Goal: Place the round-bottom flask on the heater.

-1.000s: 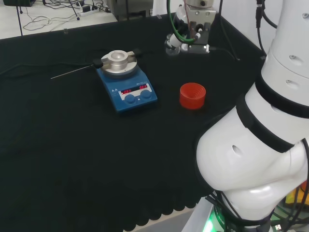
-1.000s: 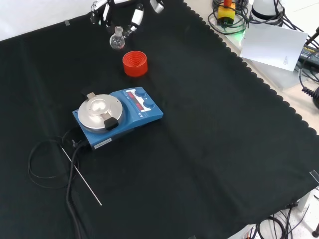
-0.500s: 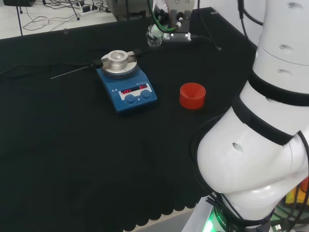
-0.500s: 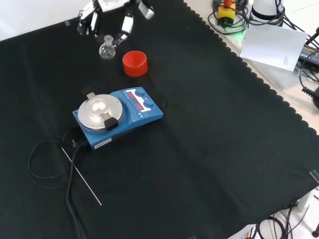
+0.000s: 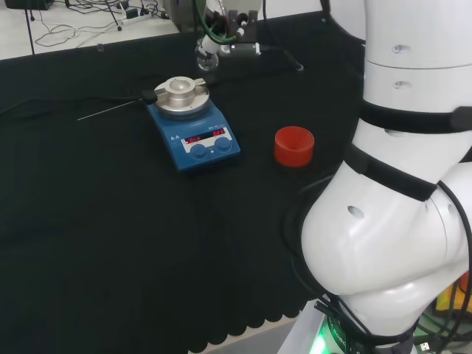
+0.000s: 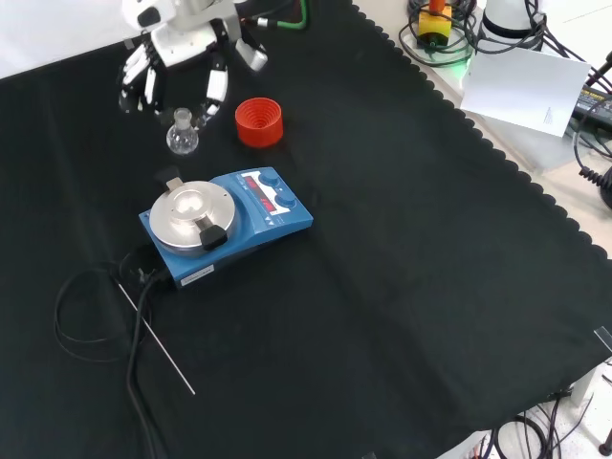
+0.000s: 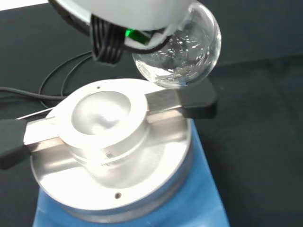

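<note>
The hand (image 6: 177, 53) holds the round-bottom flask (image 6: 182, 136) by its neck, fingers curled round it, in the air just beside the heater (image 6: 222, 222). Remaining, by judgement: align the bulb over the heater's metal bowl (image 7: 100, 112), lower it, release.

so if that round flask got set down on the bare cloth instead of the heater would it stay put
Probably not. The round-bottom flask has a clear, spherical bulb with no flat base, so it would likely tip and roll. It looks like thin glass, so fragile. The heater top has a bowl-shaped recess that should cradle it.
</note>
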